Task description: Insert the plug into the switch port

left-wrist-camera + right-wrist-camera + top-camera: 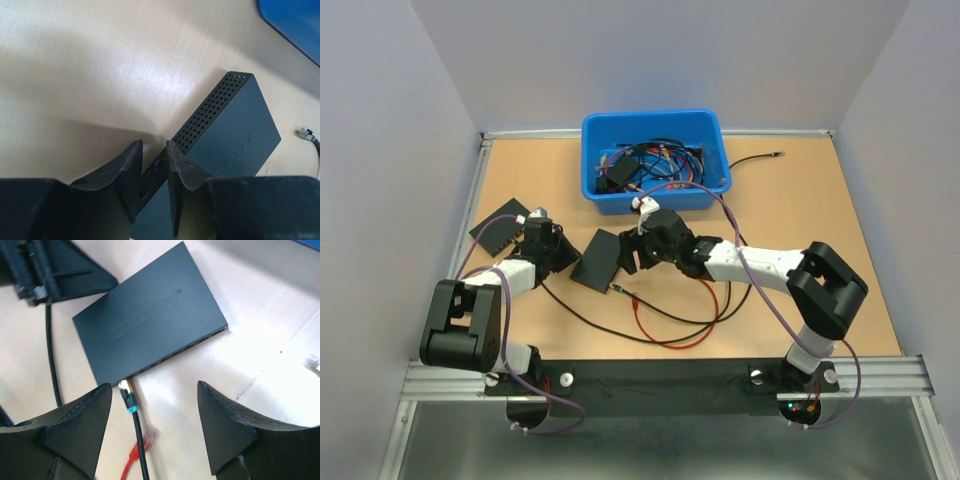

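The switch (597, 258) is a flat black box on the table; it also shows in the right wrist view (150, 315) and the left wrist view (235, 130). My left gripper (558, 252) (154, 145) is shut on the switch's left edge, its fingers either side of the thin side face. The plug (142, 445), red-booted on a thin red cable (650, 338), lies on the table near the switch's front edge. My right gripper (638, 252) (154, 387) is open and empty, hovering above the table over the plug and the switch's port side.
A black cable's plug (125, 390) (304, 133) lies touching the switch's front corner. A blue bin (655, 160) of cables stands at the back. A second black box (500, 228) lies at the left. A loose black cable (755, 158) lies right of the bin.
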Available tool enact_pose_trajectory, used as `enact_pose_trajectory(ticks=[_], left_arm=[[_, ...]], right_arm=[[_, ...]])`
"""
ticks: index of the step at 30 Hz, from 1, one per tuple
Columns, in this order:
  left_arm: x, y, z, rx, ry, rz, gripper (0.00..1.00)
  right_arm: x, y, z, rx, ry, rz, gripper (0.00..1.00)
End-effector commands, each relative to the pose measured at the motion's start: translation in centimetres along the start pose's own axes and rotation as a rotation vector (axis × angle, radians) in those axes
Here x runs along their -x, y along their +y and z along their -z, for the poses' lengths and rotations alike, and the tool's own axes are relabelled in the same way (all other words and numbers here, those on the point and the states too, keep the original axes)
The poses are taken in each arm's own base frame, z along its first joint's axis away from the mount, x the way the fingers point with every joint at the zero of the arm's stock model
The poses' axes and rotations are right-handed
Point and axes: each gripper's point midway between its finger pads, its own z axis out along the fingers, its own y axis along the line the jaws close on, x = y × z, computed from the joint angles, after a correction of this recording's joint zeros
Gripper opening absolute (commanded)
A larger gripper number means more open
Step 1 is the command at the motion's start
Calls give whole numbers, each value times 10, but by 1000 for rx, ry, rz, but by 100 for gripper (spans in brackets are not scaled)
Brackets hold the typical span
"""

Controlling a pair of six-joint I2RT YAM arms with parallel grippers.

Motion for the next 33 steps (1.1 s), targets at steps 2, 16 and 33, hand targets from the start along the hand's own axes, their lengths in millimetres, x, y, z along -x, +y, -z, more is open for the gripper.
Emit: enact_pose_trajectory(ticks=[2, 16, 33], left_arm=[[-9, 3, 0, -1, 23, 0, 37], [-11, 4, 1, -3, 27, -6, 37], [-12, 4, 1, -3, 27, -4, 37]], right_arm=[[-26, 11, 17, 93, 87, 83, 71], [-75, 41, 4, 151, 244, 192, 57], [-79, 32, -15, 88, 255, 216, 31]])
